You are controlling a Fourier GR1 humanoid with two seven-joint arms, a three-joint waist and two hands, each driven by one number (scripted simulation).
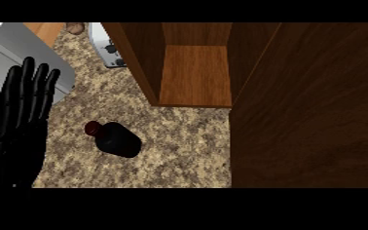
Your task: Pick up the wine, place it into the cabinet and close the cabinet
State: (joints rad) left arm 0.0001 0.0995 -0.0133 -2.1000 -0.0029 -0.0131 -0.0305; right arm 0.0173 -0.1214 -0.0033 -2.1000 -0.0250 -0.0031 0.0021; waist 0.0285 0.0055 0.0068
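The wine bottle (115, 139) stands on the speckled counter (179, 146), dark with a red cap, just in front of the open cabinet (194, 73) and a little to its left; nothing touches it. The cabinet's wooden shelf is bare; its open door (302, 112) fills the right side of the view. The left hand (25, 107) rests at the left edge, fingers straight and pointing up, holding nothing, well apart from the bottle. A grey appliance (36, 53) sits behind it.

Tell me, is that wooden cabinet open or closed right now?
Open. The cabinet shows its bare inner shelf, and its door is swung out to the right. The wine bottle is on the counter, outside.
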